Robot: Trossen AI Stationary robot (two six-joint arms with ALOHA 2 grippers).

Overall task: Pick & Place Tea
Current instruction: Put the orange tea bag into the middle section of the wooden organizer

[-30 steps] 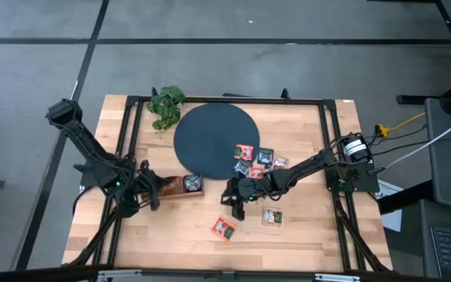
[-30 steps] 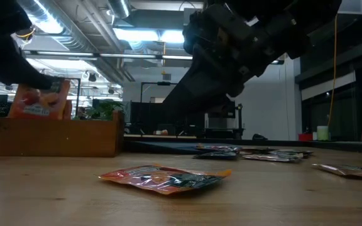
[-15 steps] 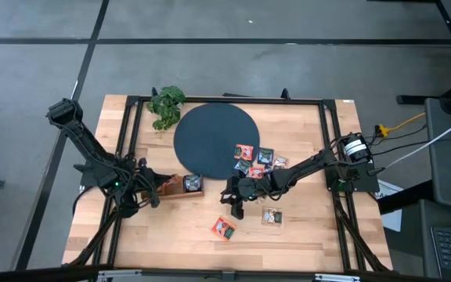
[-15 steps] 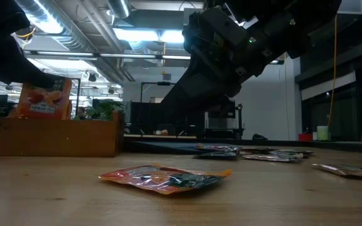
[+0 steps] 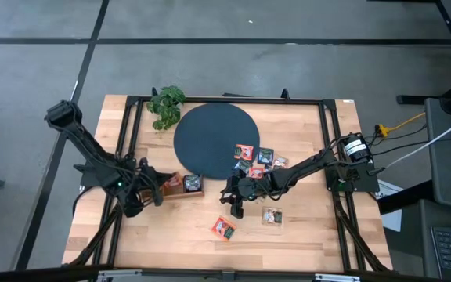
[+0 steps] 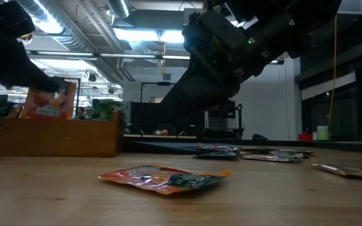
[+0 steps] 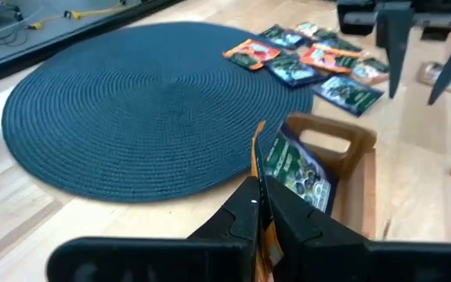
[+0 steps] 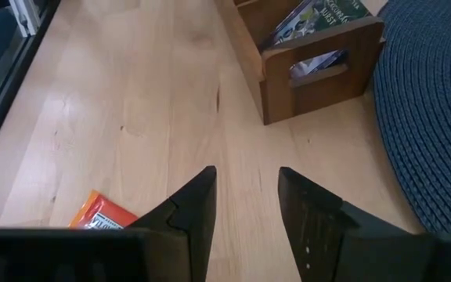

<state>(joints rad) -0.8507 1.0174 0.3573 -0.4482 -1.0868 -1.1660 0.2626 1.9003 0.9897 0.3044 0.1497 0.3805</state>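
Two grippers are at work: the left gripper is pinched tight on an orange tea sachet above the wooden tray, which already holds a dark sachet. Most loose sachets wait on the table by the dark mat, so much is left. The right gripper hangs near the tray with fingers apart and empty.
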